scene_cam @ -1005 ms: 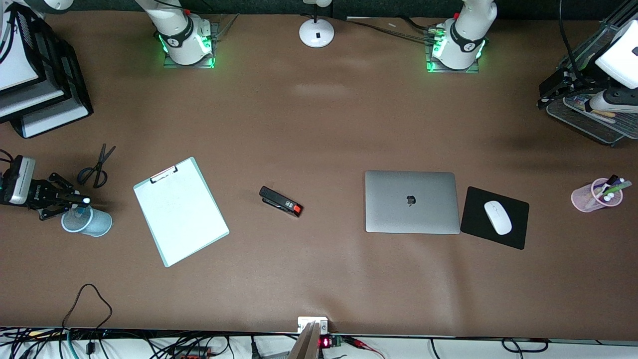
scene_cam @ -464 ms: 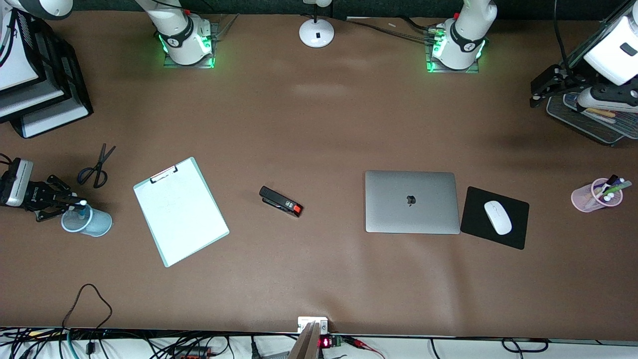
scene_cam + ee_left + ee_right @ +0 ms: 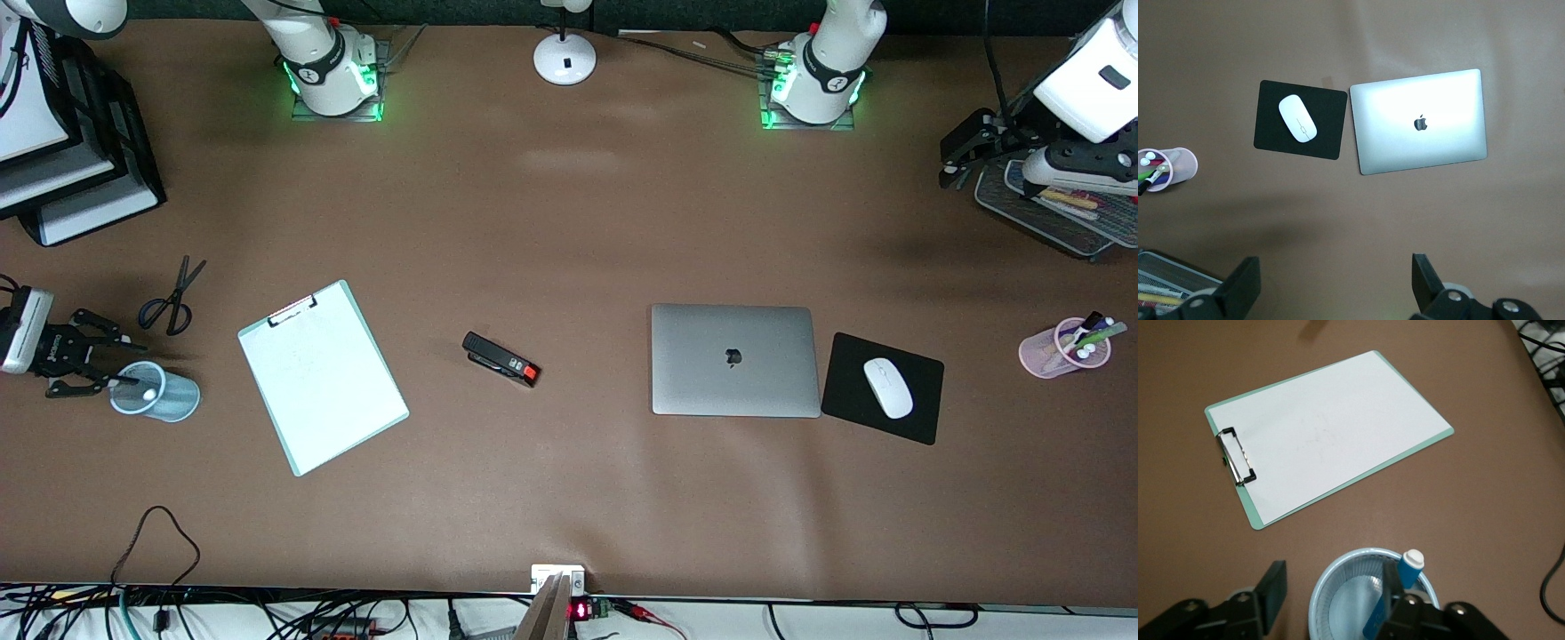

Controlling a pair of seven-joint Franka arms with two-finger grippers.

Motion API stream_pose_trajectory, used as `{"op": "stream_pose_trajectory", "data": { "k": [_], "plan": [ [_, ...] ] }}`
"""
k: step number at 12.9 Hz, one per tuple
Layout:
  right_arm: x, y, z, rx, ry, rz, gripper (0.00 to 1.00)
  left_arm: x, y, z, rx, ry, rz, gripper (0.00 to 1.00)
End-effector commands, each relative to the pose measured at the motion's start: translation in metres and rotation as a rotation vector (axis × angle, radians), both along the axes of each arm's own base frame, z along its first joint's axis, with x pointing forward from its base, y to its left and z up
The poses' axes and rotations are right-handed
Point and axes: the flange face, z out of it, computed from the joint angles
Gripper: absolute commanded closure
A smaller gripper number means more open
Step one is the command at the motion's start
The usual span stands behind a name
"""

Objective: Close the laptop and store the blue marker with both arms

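Released, the blue marker (image 3: 1399,592) now stands in the blue cup (image 3: 156,392); right gripper (image 3: 89,364) backs off, fingers spread. Laptop (image 3: 734,359) lies closed. Left gripper (image 3: 962,153) hangs open over the mesh tray (image 3: 1080,233).

Matt brushed-metal laptop (image 3: 734,359), glossy plastic mouse (image 3: 887,388), matt brown table (image 3: 569,498), mesh cup (image 3: 158,393)

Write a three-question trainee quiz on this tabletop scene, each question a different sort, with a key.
1. True or false: the laptop lies shut, lid up.
2. Where is the blue marker? A) on the clipboard; B) in the blue mesh cup; C) in the right gripper.
3. Fill in: the white mouse rests on a black ____.

Key: 1 true. 2 B: it stands in the cup, the open right gripper beside the cup's rim. 3 mouse pad. The left gripper is open over the table by the mesh tray.
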Motion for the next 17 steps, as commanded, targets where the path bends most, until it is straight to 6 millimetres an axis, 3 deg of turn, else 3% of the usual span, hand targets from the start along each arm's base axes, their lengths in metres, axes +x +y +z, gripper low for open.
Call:
{"op": "stream_pose_trajectory", "data": {
  "k": [1, 5, 8, 13, 17],
  "plan": [
    [0.003, 0.013, 0.043, -0.003, 0.048, -0.095, 0.0, 0.011, -0.001, 0.003, 0.026, 0.002, -0.031, 0.0],
    [0.002, 0.076, 0.132, -0.1, 0.134, -0.218, 0.0, 0.016, -0.008, 0.005, 0.044, -0.009, -0.045, 0.0],
    [0.001, 0.124, 0.173, -0.174, 0.187, -0.295, 0.0, 0.016, 0.001, 0.003, 0.036, -0.012, -0.037, 0.0],
    [-0.009, 0.188, 0.201, -0.245, 0.294, -0.443, 0.0, 0.017, -0.008, -0.016, -0.005, -0.001, -0.043, 0.0],
    [-0.015, 0.219, 0.201, -0.296, 0.427, -0.644, 0.0, 0.013, -0.005, -0.02, -0.027, 0.008, -0.021, 0.0]
  ]
}}
